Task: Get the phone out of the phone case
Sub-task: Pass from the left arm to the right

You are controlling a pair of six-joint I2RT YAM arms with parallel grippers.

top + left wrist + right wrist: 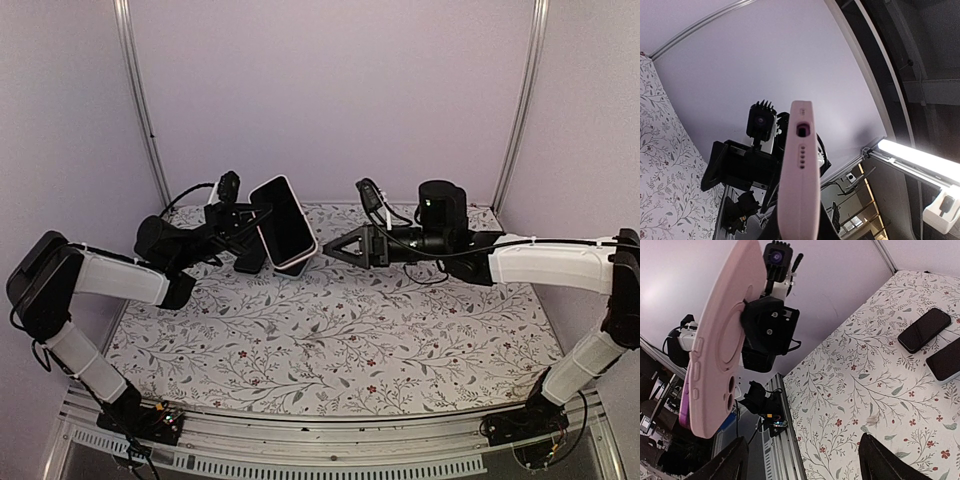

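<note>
Phone case (715,355), pink, hangs in the air above the back of the table (350,340), a little left of centre, with the phone (283,225) seated in it. The left arm reaches in from the left, and the left gripper (250,228) pinches the cased phone by its screen and back at one long edge, jaws pressed tight on it. The phone stands tilted, its dark screen facing up toward the overhead camera, with a thin pink rim showing round its lower end.

The case's back has a faint round ring moulded into it, a raised camera cutout near one end and side buttons along the edge. In the left wrist view its narrow end shows an oval port opening with a row of small holes below it.

Just right of the phone, the right gripper (335,250) points at it from the side, close but apart from it, with its fingers (732,460) spread wide and nothing between them.

Farther right, on the floral cloth in the right wrist view, two other dark phones lie flat near each other: a black one (924,330) and a pale-edged one (946,360) cut off by the frame.
</note>
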